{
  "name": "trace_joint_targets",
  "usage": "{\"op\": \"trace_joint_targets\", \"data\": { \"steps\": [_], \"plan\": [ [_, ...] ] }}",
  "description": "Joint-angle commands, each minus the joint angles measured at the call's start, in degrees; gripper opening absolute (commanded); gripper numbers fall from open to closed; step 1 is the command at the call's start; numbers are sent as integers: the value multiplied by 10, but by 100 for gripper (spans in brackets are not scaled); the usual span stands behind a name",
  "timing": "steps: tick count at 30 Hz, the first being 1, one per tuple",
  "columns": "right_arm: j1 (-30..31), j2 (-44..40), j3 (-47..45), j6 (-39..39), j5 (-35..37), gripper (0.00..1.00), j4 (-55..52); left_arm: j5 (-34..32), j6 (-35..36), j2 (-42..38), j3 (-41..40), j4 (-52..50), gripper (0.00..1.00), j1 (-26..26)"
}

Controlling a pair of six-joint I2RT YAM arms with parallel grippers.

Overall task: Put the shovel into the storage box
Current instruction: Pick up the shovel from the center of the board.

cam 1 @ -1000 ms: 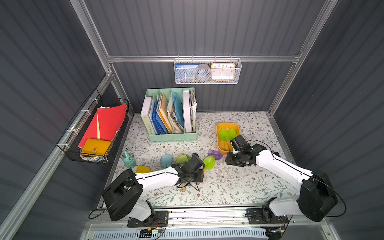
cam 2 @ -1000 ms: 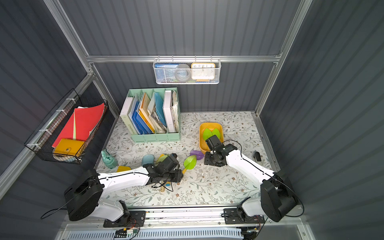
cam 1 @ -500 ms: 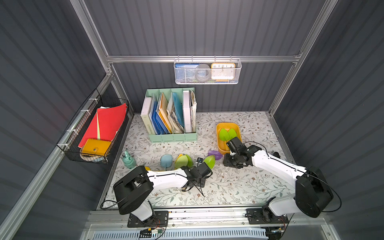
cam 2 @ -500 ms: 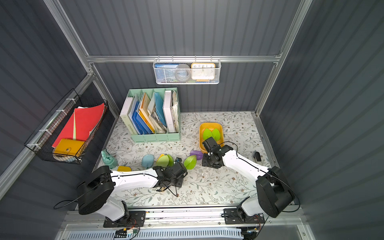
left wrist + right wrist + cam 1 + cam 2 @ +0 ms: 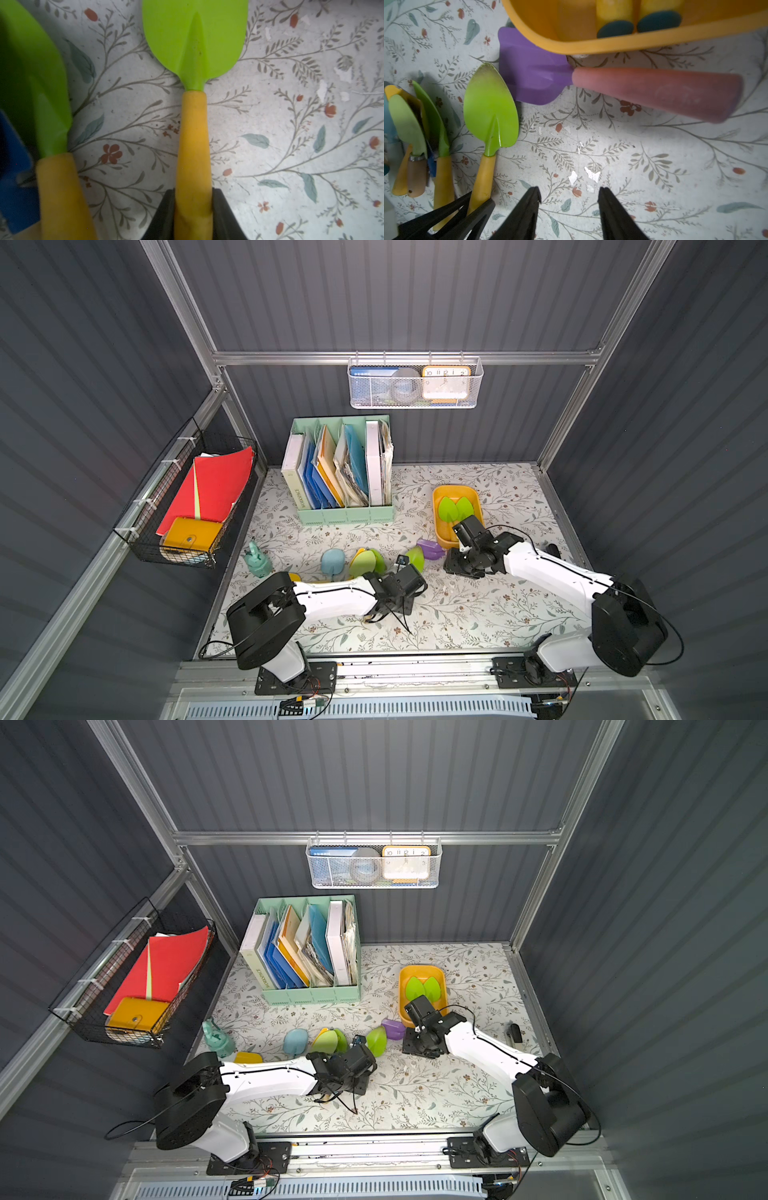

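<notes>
Room: we see dark grey ribbed walls (image 5: 415,302) around a floral tabletop (image 5: 478,614); a white mesh basket (image 5: 415,402) hangs on the far wall and a black wire basket (image 5: 166,547) on the left wall
File holder (image 5: 345,514): mint green, standing far and left of centre
Storage box (image 5: 435,514): we find the yellow tub on the right half of the tabletop, to the right of the file holder
Inside the box: two green shovels (image 5: 455,508); both top views give us only their blades, while the right wrist view shows the dark caps on their handle ends
Shovel (image 5: 193,135): green blade and yellow handle, near and left of the box, between a purple shovel (image 5: 533,81) and a heap of other shovels (image 5: 365,562); we cannot tell whether it is lifted
Left gripper (image 5: 193,193): both wrist views show us the black fingers (image 5: 164,212) pressed against both sides of the yellow handle; in the top views the wrist hides this
Right gripper (image 5: 569,197): jaws spread with nothing between them, over bare tabletop just beside the box's near end
</notes>
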Motion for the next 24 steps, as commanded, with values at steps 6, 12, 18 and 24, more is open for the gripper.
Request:
{"op": "trace_joint_targets", "data": {
  "steps": [6,12,18,24],
  "plan": [
    [3,-64,-30,44,-83,54,71,12,-31,-74,3,22,12,-1],
    [4,-86,-58,106,-154,54,163,-5,-30,-83,23,38,12,-1],
    [18,-77,-73,165,-179,54,237,-26,-24,-82,46,50,11,-1],
    [32,-50,-89,207,-185,54,298,-30,-12,-77,65,63,11,-1]
  ]
}}
